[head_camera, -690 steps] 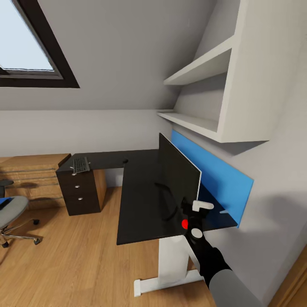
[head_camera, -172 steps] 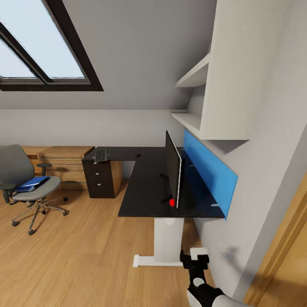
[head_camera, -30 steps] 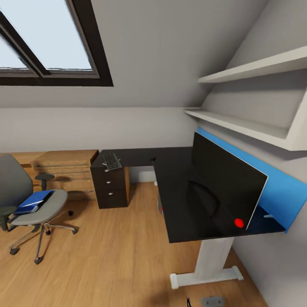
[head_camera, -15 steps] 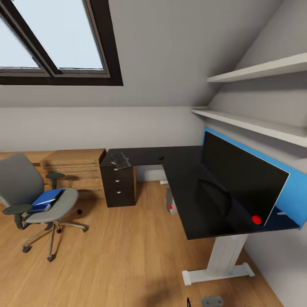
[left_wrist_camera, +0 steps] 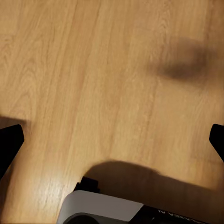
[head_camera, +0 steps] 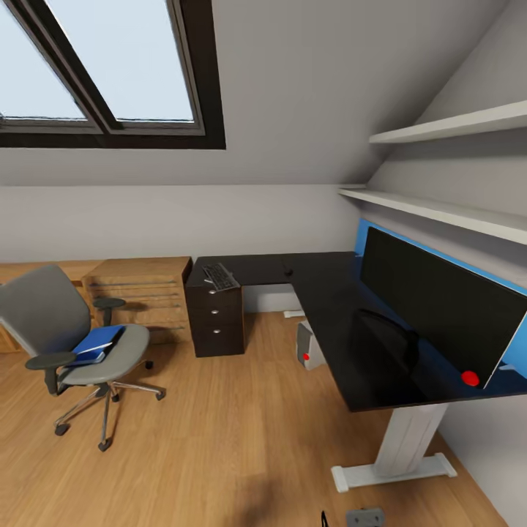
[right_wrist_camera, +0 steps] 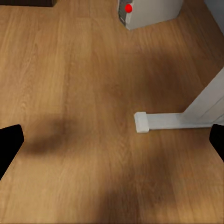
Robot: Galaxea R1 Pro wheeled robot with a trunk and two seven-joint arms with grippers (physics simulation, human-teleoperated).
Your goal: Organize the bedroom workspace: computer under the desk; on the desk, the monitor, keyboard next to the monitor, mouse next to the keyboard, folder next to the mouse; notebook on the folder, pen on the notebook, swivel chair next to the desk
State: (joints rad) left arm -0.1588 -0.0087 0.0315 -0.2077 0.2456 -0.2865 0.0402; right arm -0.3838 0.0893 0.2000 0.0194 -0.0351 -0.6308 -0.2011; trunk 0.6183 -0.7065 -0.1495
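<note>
1. Head view, far left of the frame: the swivel chair (head_camera: 69, 333) stands on the wood floor (head_camera: 219, 439), well apart from the desk. On its seat lies the blue folder (head_camera: 95, 341), with something thin and darker on top that is too small to name.
2. Behind the chair, against the back wall, sits a light-wood drawer chest (head_camera: 143, 289), just beside the desk's black drawer unit (head_camera: 217, 322).
3. Centre of the frame: the keyboard (head_camera: 219, 276) lies on the desk (head_camera: 322, 322), over the drawer unit at the far left end of the top, well apart from the monitor.
4. Below the desk top, the computer (head_camera: 311, 345) stands on the floor, a red dot on its front. In the right wrist view it shows at the upper edge (right_wrist_camera: 149, 11), near the desk's white foot (right_wrist_camera: 158, 122).
5. Right of the frame: the monitor (head_camera: 439, 307) stands upright on the desk, its back to a blue wall panel (head_camera: 364, 234), under two white shelves (head_camera: 439, 212).
6. In each wrist view, the left gripper (left_wrist_camera: 112, 142) and right gripper (right_wrist_camera: 112, 142) point down at bare floor, black fingertips (left_wrist_camera: 10, 142) (right_wrist_camera: 10, 142) set far apart at the frame's edges, spread wide and holding nothing.
</note>
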